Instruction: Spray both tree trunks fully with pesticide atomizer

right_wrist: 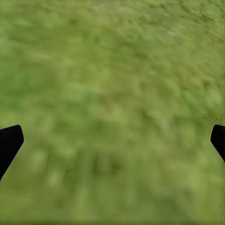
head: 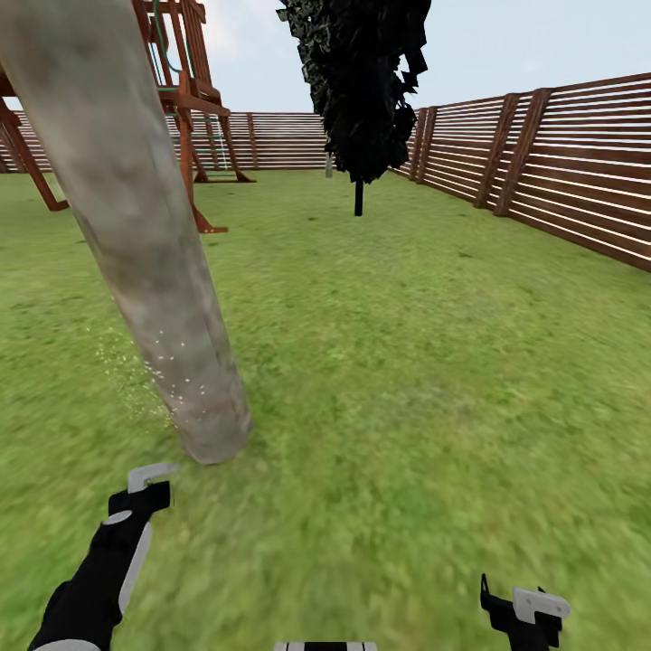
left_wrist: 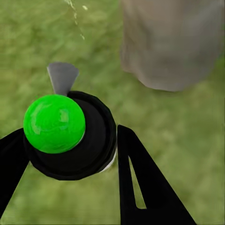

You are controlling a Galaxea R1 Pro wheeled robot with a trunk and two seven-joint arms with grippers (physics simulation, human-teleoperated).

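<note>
Left wrist view: gripper (left_wrist: 70, 154) snug around round black green-capped atomizer (left_wrist: 65, 133), beside smooth mottled trunk (left_wrist: 171, 42).

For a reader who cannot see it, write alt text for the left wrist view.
The left gripper holds the pesticide atomizer, black with a round green top, between its black fingers. Beyond it, on blurred green lawn, stands the base of a pale grey-brown tree trunk.

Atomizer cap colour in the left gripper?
Bright green cap on a black atomizer body, clearest in the left wrist view.
</note>
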